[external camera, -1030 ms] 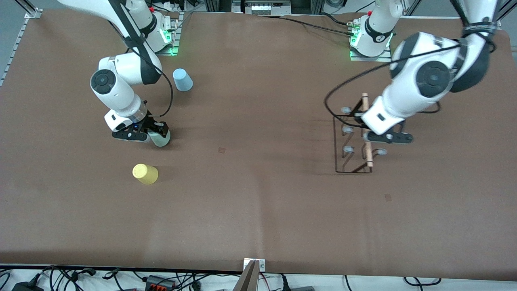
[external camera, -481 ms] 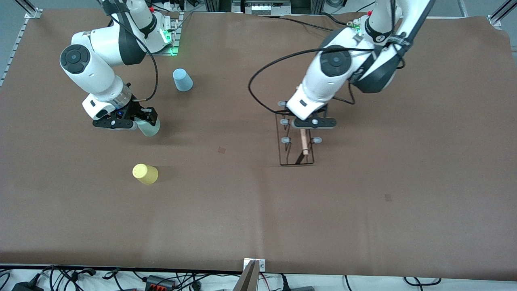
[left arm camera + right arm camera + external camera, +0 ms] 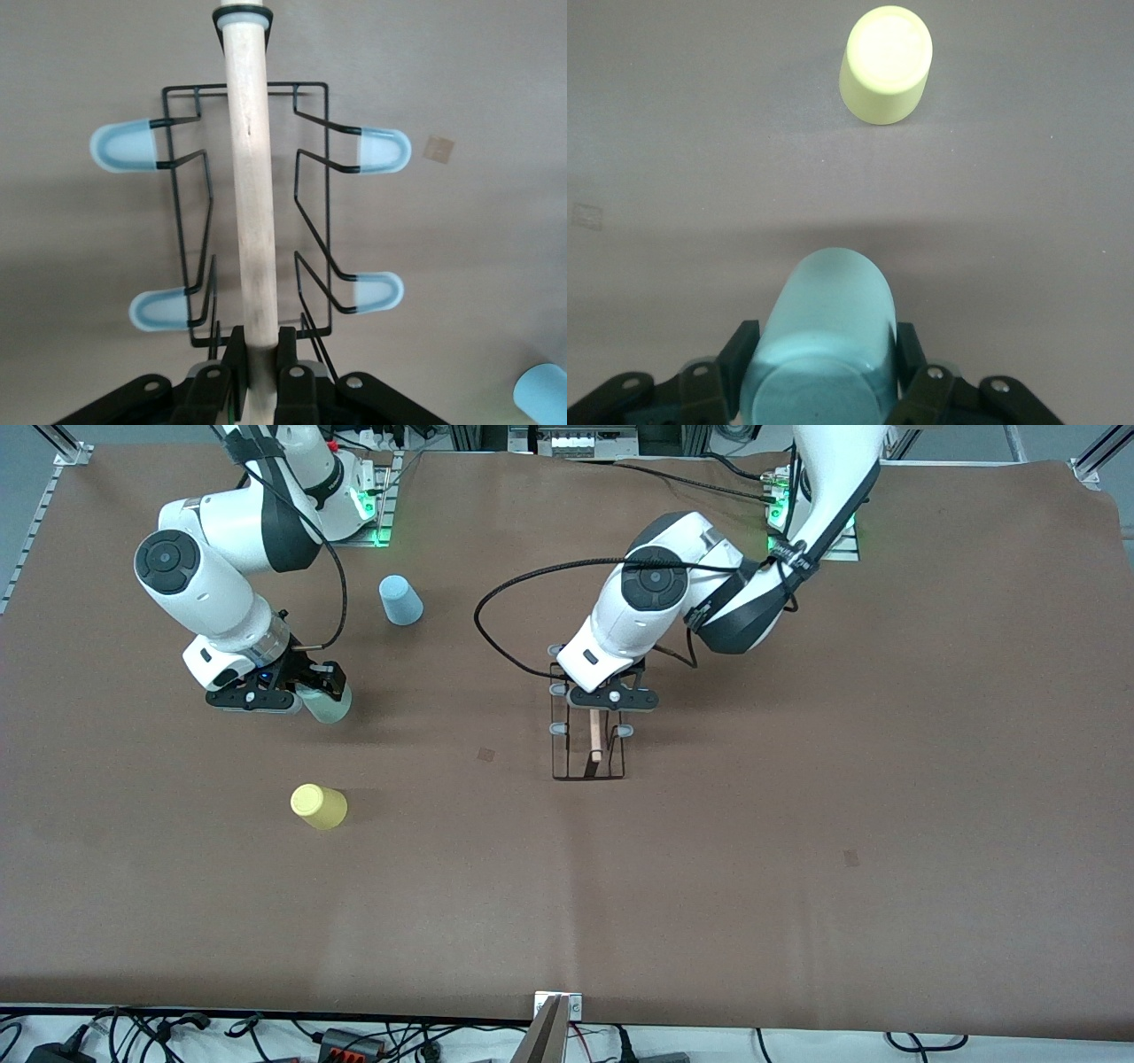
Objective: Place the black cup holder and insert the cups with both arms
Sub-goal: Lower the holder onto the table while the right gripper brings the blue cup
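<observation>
My left gripper is shut on the light wooden rod of the black cup holder and holds it upright at the middle of the table. I cannot tell whether its base touches the cloth. Pale blue peg tips stick out on both sides. My right gripper is shut on the pale green cup, which is lifted over the table toward the right arm's end. It also shows in the right wrist view. The yellow cup and the light blue cup stand upside down on the table.
The brown table cloth has two small dark marks, one near the holder. The left arm's black cable loops over the table beside the holder. Cables and plugs lie along the front edge.
The left arm has carried the cup holder from the left arm's end to the middle of the table. The right gripper lifted the green cup and has held almost still since.
</observation>
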Motion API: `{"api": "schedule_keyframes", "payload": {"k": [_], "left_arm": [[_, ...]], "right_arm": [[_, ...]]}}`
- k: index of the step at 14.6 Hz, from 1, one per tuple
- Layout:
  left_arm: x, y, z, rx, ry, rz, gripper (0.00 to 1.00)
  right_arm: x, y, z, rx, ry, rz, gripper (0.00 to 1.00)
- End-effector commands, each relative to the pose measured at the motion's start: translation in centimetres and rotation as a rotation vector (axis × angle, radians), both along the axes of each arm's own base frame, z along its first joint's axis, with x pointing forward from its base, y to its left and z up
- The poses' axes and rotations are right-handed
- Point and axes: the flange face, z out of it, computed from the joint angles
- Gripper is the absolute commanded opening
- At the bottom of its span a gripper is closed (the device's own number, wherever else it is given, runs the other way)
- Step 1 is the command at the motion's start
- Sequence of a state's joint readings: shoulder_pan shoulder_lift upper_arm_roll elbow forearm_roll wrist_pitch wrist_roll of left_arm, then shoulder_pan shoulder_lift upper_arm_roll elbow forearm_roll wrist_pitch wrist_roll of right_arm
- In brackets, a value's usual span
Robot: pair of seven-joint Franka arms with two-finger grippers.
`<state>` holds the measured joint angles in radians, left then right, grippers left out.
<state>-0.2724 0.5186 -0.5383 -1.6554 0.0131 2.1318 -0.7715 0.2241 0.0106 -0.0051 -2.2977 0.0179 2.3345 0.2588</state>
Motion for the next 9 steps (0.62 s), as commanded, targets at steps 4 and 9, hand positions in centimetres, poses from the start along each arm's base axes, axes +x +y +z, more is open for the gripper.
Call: {"api": "schedule_keyframes", "payload": {"k": [4, 9], "left_arm": [[-0.7, -2.9, -1.7, -0.036, 0.003, -0.004, 0.22], [-0.8, -1.7, -0.5, 0.016, 0.02, -0.03, 1.0]], "right_arm": [[0.5, -0.4, 0.4, -0.002, -0.001, 0.013, 0.16], [1.1, -0.1, 2.4, -0.003, 0.021, -0.004, 0.16]]}}
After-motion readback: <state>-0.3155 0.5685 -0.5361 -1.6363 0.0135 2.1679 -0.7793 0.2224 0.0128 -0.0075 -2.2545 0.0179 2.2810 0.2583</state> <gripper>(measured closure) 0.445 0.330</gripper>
